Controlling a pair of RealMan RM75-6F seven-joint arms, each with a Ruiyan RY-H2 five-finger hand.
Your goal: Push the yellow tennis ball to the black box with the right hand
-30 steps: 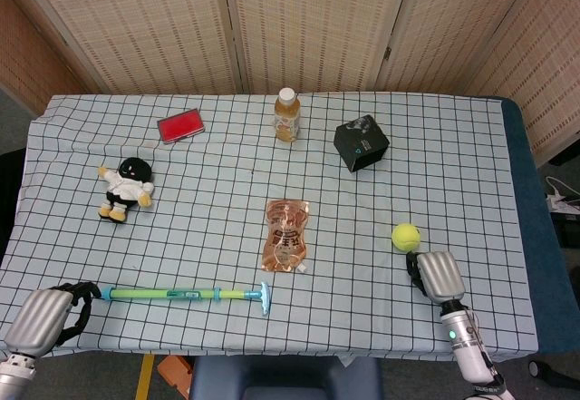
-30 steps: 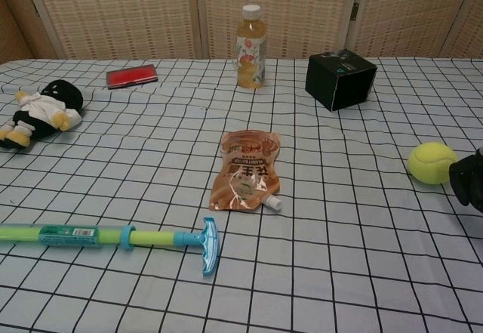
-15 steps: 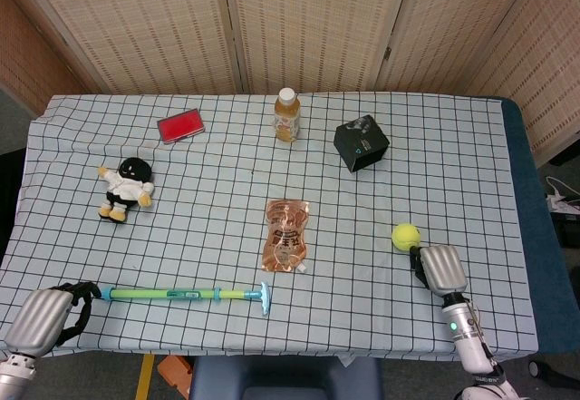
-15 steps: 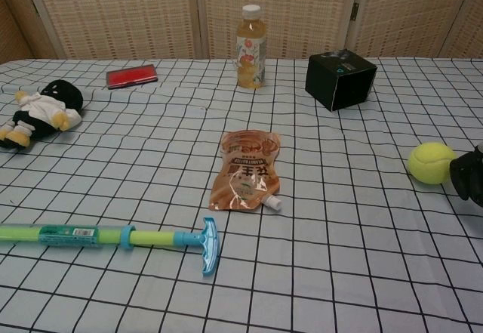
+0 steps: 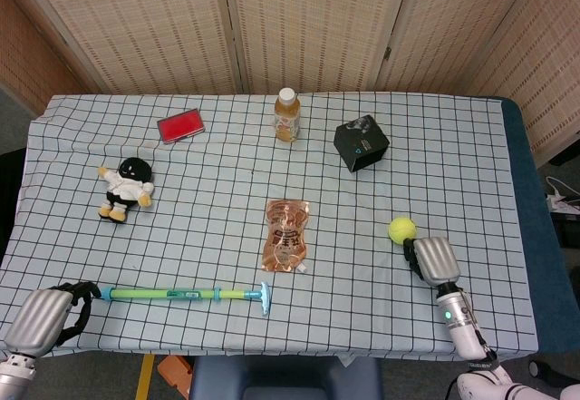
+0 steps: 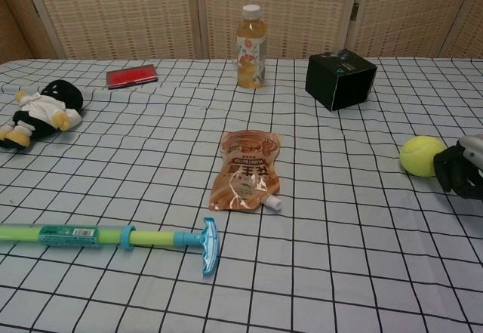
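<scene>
The tennis ball (image 5: pixel 403 229) lies on the checked cloth of the worktop (image 5: pixel 435 155), toward its right side and well short of the black box (image 5: pixel 361 143), which stands farther back, near the bottle (image 5: pixel 286 115). The right hand (image 5: pixel 431 259) sits just behind the ball on the near side, its dark fingers (image 6: pixel 455 168) curled in and touching the ball, or very nearly so — in the chest view the ball (image 6: pixel 419 155) and the fingers meet at the frame's right edge. The hand holds nothing; its fingers are drawn together rather than spread.

The left hand (image 5: pixel 38 322) rests at the near left corner of the worktop, its fingers bent beside the end of a long green and blue tool (image 5: pixel 186 295) that lies flat across the cloth — I cannot tell whether they actually grip it.

In the middle lies an orange pouch (image 5: pixel 286 234), flat, its spout end toward the near edge. A stuffed doll (image 5: pixel 124 187) lies at the left, and a red case (image 5: pixel 180 125) sits behind it, near the back edge.
</scene>
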